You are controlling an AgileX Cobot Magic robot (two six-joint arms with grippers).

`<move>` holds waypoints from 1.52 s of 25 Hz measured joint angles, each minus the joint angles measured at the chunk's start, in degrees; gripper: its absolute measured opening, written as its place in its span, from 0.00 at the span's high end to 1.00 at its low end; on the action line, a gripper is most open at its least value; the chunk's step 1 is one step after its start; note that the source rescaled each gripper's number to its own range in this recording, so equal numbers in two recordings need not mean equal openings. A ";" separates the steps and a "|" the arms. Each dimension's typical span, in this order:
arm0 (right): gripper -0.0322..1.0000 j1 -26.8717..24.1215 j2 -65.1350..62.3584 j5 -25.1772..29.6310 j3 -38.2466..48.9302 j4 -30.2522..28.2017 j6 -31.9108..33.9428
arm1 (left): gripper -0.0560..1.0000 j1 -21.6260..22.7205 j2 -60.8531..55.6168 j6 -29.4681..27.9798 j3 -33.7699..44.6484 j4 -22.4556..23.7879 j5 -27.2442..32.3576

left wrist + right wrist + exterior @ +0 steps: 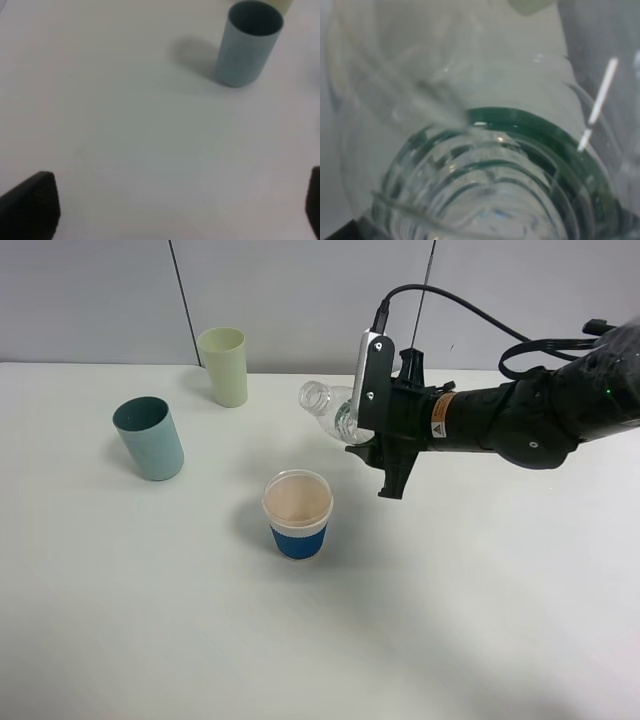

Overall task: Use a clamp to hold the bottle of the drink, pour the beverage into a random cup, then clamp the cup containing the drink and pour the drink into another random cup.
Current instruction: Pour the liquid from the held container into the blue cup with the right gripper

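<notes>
My right gripper (352,423) is shut on the bottle (326,403), which is clear plastic and tipped over with its open neck pointing left. It hangs above the table, just behind and to the right of the blue-sleeved paper cup (297,515). The cup stands upright and its beige inside shows. The bottle (485,170) and its green label band (545,135) fill the right wrist view. I cannot tell the clear beverage from the plastic. The teal tumbler (149,438) stands at the left. My left gripper (175,205) is open over bare table, well short of the teal tumbler (248,44).
A pale green tumbler (224,366) stands at the back, beyond the teal one. A black cable (470,315) loops above the right arm. The white table (330,640) runs wide in front of the blue-sleeved cup.
</notes>
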 joint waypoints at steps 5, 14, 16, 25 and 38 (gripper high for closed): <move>0.97 0.00 0.00 0.66 0.00 0.85 -6.42 | 0.00 0.00 0.00 0.00 0.00 0.00 0.00; 0.97 0.00 0.00 1.25 0.00 1.41 -16.72 | 0.00 0.00 0.00 0.00 0.00 0.00 0.00; 0.97 0.00 0.00 1.25 0.00 1.44 -18.53 | 0.00 0.00 0.00 0.00 0.00 0.00 0.00; 0.97 0.59 0.00 1.22 -0.21 3.95 -23.81 | 0.00 0.00 0.00 0.00 0.00 0.00 0.00; 0.97 2.97 0.00 2.80 -5.02 7.50 -30.18 | 0.00 0.00 0.00 0.00 0.00 0.00 0.00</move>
